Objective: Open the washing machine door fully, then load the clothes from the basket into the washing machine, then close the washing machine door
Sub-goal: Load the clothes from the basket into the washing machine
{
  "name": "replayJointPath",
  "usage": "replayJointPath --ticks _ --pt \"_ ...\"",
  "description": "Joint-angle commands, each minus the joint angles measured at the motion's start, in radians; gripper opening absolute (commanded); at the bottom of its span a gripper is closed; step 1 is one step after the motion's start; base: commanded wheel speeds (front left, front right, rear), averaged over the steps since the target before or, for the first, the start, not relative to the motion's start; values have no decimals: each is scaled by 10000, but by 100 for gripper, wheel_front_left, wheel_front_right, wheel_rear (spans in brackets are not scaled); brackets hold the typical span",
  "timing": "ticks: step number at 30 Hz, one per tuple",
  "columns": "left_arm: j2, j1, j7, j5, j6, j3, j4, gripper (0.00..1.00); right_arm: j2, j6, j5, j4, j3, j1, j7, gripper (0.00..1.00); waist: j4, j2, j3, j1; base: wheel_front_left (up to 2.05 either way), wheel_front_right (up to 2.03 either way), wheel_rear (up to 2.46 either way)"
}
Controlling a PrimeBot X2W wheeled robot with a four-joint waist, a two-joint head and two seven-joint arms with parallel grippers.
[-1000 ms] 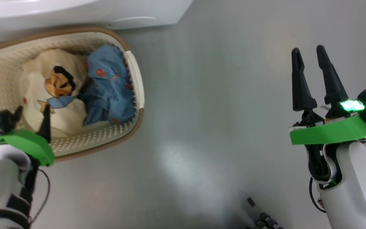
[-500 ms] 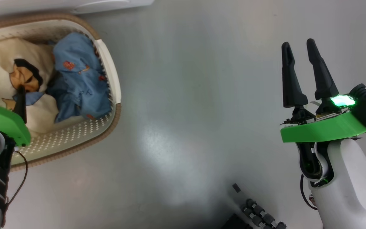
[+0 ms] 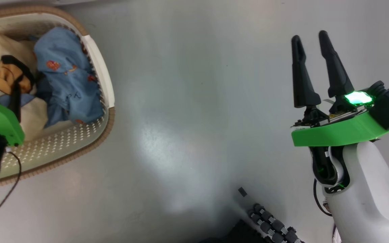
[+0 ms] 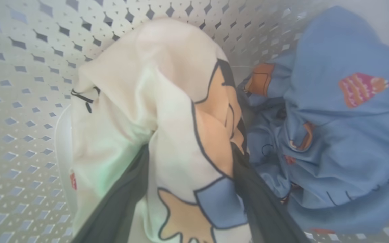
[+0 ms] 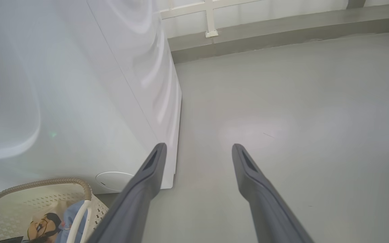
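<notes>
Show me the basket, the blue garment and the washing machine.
basket (image 3: 111,116): head view, brown rim.
blue garment (image 4: 333,135): left wrist view, its middle.
washing machine (image 5: 79,101): right wrist view, white front panel.

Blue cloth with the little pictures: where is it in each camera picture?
Head view: blue cloth at the upper left, inside the basket.
Left wrist view: blue cloth on the right side, beside the cream cartoon shirt.
Right wrist view: blue cloth, small, in the bottom left corner.
Shared landmark: the perforated basket.

Bright even light, glare on floor (image 3: 162,152), left wrist view soft, perhaps motion-blurred
</notes>
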Motion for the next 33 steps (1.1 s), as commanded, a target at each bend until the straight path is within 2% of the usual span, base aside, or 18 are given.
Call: replayJointPath --ticks 1,9,11,12,13,21,33 --pt "471 25 43 -80 8 67 -100 100 38 44 143 -262 194 176 -78 100 -78 0 90 0 0 0 0" --pt "648 -268 477 -326 8 -403 42 100 43 44 297 -307 383 82 -78 100 -270 0 276 0 0 0 0" --pt "657 -280 601 -382 8 -558 55 45 43 44 319 -314 411 78 -78 100 -306 0 274 0 0 0 0" --pt "663 -282 635 -418 8 -628 56 29 43 44 325 -317 424 77 -78 100 -320 0 266 0 0 0 0" --pt "665 -277 670 -464 8 -693 55 1 44 44 330 -319 436 77 -78 100 -332 0 251 0 0 0 0" --pt "606 -131 534 -929 8 -1135 -79 0 44 44 316 -309 422 102 -78 100 -261 0 -60 0 0 0 0" --pt "103 583 -584 -1991 8 -1576 -479 0 44 44 25 -144 194 284 -78 100 373 0 -1198 0 0 0 0"
